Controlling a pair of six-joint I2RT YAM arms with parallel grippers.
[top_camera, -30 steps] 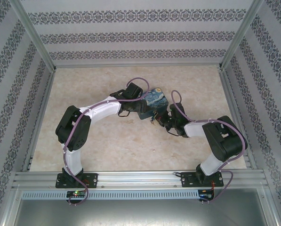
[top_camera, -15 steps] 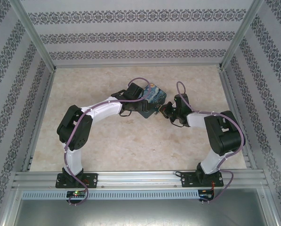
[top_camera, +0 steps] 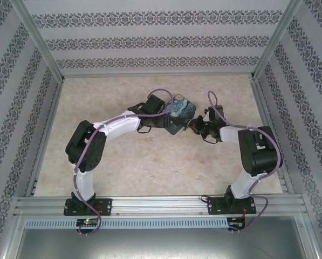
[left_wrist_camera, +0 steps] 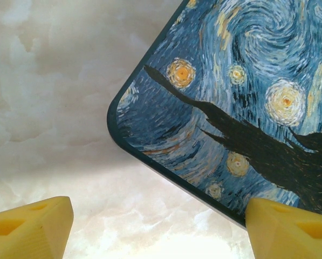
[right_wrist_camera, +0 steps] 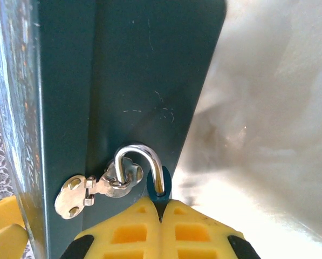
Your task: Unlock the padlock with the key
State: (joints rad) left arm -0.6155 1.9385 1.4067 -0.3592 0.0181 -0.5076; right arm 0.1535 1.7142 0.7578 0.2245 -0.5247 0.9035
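Padlock: the small blue-teal padlock (right_wrist_camera: pixel 158 188) hangs at the side wall of the painted box (right_wrist_camera: pixel 139 81). Only the top of its body shows, just above the right hand's fingertips.
Shackle: the shiny metal shackle (right_wrist_camera: pixel 142 154) arches up from the padlock body and runs through the ring of the clasp (right_wrist_camera: pixel 82 194) on the box. It looks seated in the body on the side facing the camera.
Right hand: the right hand (right_wrist_camera: pixel 161 213) has its yellow fingers pressed together, and the lower part of the padlock's body is pinched in the seam between the tips. From above it sits just right of the box (top_camera: pixel 196 127).
Box: a blue-and-yellow night-sky box (top_camera: pixel 179 110) lies near the middle of the bench (top_camera: pixel 123 162), between the two arms. Its dark teal side faces the right wrist camera.
Left hand: the left hand (left_wrist_camera: pixel 158 211) is spread wide over a rounded corner of the lid (left_wrist_camera: pixel 247 108). One yellow finger (left_wrist_camera: pixel 31 226) is over bare bench, apart from the box. The other (left_wrist_camera: pixel 285 226) is at the lid's edge; whether it touches cannot be told. From above it is at the box's left side (top_camera: pixel 163 120).
Bench: pale marbled surface (left_wrist_camera: pixel 42 81), glossy to the right of the box (right_wrist_camera: pixel 268 135).
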